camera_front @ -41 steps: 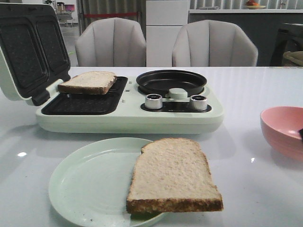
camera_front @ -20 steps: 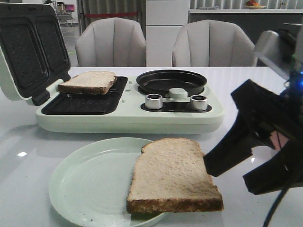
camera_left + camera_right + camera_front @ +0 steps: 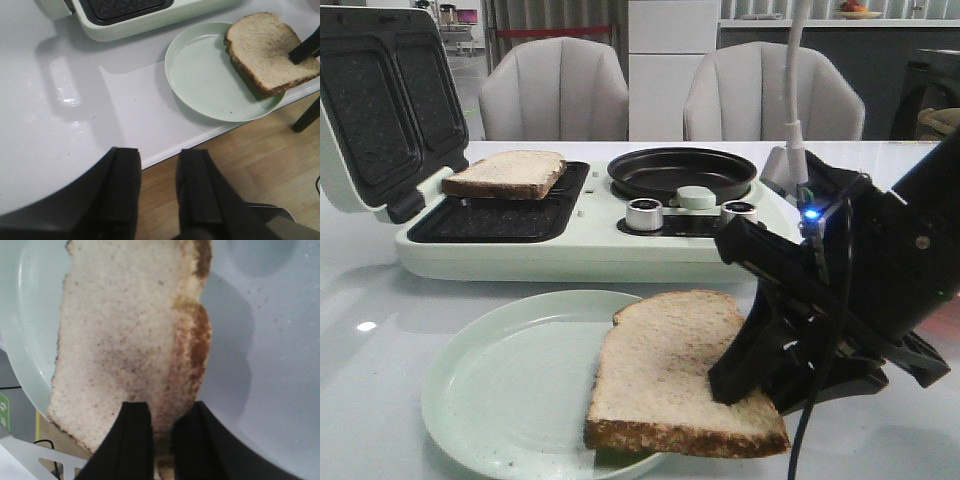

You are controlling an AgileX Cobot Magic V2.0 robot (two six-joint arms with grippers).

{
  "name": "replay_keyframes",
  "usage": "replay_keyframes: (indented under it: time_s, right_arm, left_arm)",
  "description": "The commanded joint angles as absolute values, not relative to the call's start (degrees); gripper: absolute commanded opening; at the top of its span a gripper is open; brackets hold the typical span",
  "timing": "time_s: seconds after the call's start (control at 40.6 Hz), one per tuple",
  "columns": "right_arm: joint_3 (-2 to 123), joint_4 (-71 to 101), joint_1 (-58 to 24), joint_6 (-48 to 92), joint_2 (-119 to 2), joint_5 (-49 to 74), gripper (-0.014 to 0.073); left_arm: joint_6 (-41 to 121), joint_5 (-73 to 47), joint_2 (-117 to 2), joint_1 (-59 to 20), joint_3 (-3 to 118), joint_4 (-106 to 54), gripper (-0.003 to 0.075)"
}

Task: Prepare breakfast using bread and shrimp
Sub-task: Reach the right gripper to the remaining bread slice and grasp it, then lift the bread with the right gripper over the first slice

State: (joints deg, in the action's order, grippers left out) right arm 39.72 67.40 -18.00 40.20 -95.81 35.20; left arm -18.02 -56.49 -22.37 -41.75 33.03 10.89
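One slice of bread point(image 3: 660, 370) lies half on the pale green plate point(image 3: 510, 380), overhanging its right rim. My right gripper point(image 3: 735, 395) is closing on the bread's right crust edge; in the right wrist view the crust point(image 3: 192, 347) sits between the two black fingers of the gripper point(image 3: 162, 412). A second slice of bread point(image 3: 507, 172) rests on the open sandwich maker's left grill plate. My left gripper point(image 3: 157, 155) hangs open over the table's front edge with nothing between its fingers, left of the plate point(image 3: 205, 75). No shrimp is in view.
The pale green sandwich maker point(image 3: 590, 255) stands behind the plate, its lid point(image 3: 370, 110) raised at the left. It has a round black pan point(image 3: 682, 170) and silver knobs point(image 3: 644, 214) on its right half. Two grey chairs stand beyond the table.
The right arm came in from the right, dropped to the plate and began closing on the near slice's right edge. That slice has shifted slightly. The pink bowl is now hidden behind the arm.
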Motion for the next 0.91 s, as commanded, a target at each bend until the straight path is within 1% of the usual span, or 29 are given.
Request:
replay_keyframes:
  time_s: [0.0,0.123,0.197,0.394,0.542,0.665,0.789,0.887]
  right_arm:
    - [41.03,68.57,-18.11,41.18,-93.55,37.12,0.0101]
    - [41.03,68.57,-18.11,41.61,-91.45,37.12,0.005]
    - [41.03,68.57,-18.11,41.63,-89.19,37.23,0.0034]
    - [41.83,68.8,-18.11,41.63,-81.2,39.51,0.0035]
    - [45.13,69.8,-18.11,41.63,-75.56,44.01,0.0035]
    - [48.26,72.12,-18.25,41.63,-73.26,46.08,0.0035]
    - [50.53,75.07,-19.92,41.75,-73.2,42.99,0.0035]
    - [52.1,75.93,-23.0,42.69,-74.32,36.34,0.0035]
  left_arm:
    - [-18.23,-52.91,-22.69,-42.2,34.66,11.32,0.0265]
    - [-18.23,-52.91,-22.69,-42.2,34.66,11.32,0.0265]
    - [-18.23,-52.91,-22.69,-42.2,34.66,11.32,0.0265]
    - [-18.23,-52.91,-22.69,-42.2,34.66,11.32,0.0265]
    - [-18.23,-52.91,-22.69,-42.2,34.66,11.32,0.0265]
    - [-18.23,-52.91,-22.69,-42.2,34.66,11.32,0.0265]
    - [-18.23,-52.91,-22.69,-42.2,34.66,11.32,0.0265]
    - [-18.23,-52.91,-22.69,-42.2,34.66,11.32,0.0265]
